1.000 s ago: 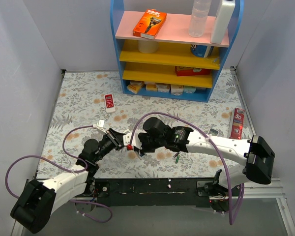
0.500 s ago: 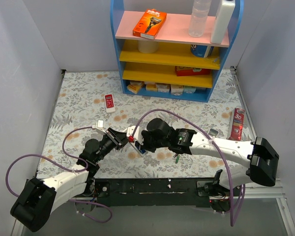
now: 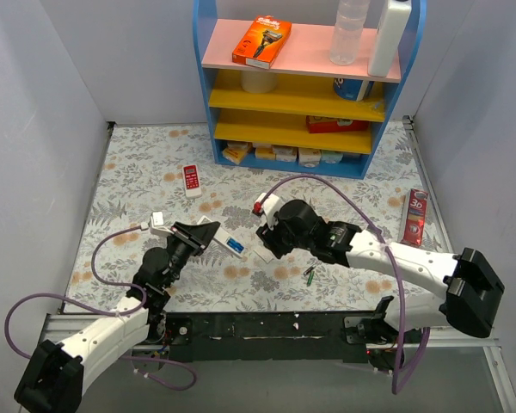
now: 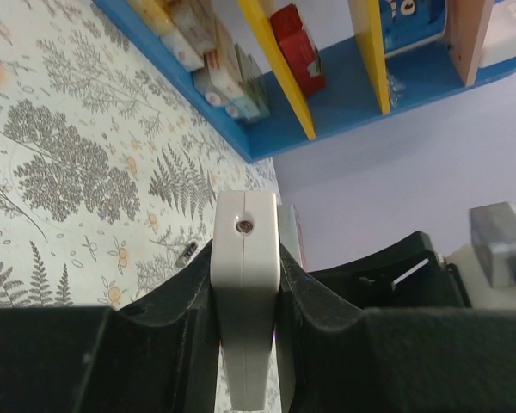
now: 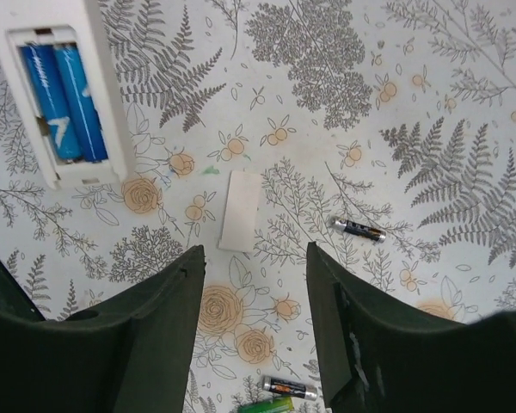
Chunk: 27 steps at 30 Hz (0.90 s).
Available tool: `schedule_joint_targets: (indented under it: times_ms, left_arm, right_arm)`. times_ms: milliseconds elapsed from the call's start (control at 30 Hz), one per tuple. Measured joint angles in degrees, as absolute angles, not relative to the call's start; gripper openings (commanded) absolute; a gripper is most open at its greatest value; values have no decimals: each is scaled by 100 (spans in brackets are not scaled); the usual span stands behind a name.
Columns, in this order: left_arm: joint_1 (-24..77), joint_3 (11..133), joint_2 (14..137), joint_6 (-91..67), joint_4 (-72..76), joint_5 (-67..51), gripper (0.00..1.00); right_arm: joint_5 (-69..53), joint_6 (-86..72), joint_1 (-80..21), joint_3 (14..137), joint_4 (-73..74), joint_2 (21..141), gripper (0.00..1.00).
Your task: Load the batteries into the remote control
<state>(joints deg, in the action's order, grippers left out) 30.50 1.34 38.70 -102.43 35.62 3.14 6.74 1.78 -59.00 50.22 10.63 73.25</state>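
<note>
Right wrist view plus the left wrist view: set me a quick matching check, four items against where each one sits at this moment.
Items
1. blue batteries
2. battery cover
3. remote control
4. green battery

Places
A. clamped in the left tool
B. at the bottom edge of the right wrist view, beside a dark battery
C. seated in the remote control's open compartment
D. lying flat and alone on the table

Pairs: 1-C, 2-D, 3-A, 4-B

Blue shelf unit point(image 3: 308, 163) against pale walls point(image 3: 34, 112), floral tabletop point(image 3: 146, 172).
</note>
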Motion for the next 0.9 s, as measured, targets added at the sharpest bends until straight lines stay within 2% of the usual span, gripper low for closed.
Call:
schedule_joint_targets:
  times_ms: [267,633,900]
  left_arm:
    - [3050,134,3420,-10110,3208,851,0]
    - [3050,134,3129,-10145,2545,1431,0]
    - [3050,134,2821,-10193,2091,1791,0]
  right_arm:
    - [823,-471,-5850,5280,1660,8285,61]
    - [845,-760,-5848,6720,2648,9717,63]
    - [801,-755,-5848,7546,3358,10525,57]
